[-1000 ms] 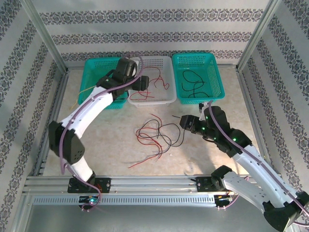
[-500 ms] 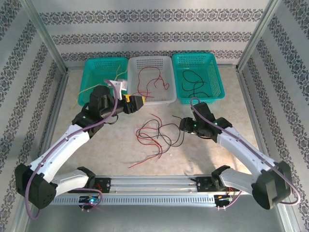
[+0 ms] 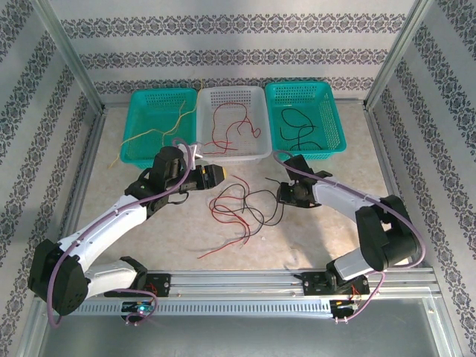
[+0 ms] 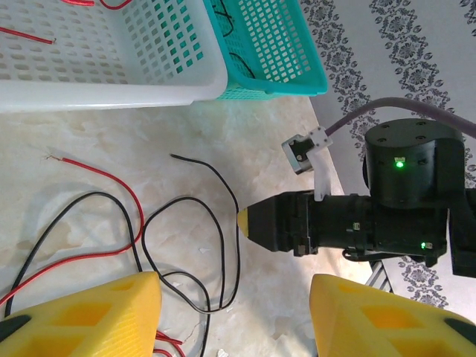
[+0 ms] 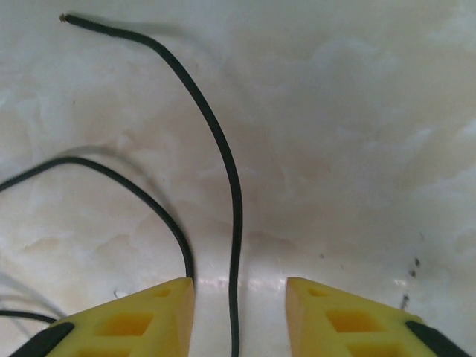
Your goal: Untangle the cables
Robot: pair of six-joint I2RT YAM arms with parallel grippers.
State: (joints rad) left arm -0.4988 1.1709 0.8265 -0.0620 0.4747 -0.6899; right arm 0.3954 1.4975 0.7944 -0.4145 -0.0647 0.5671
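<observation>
The table [image 5: 357,111] looked like polished pale stone (faint sheen, cloudy veining). The black cable [image 5: 231,167] and red cable [image 4: 95,169] wore smooth, slightly glossy plastic sheathing. The white basket [image 4: 111,88] and teal basket [image 4: 275,59] were perforated moulded plastic. The right gripper [image 5: 238,297] had matt yellow plastic fingers [image 5: 141,316]; the frame rail [image 3: 238,281] was brushed metal.

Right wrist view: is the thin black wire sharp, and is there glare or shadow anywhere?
Right wrist: thin black wire sharp, faint soft shadow beside it, slight sheen on the pale marbled tabletop. Top external: evenly lit, in focus.
</observation>
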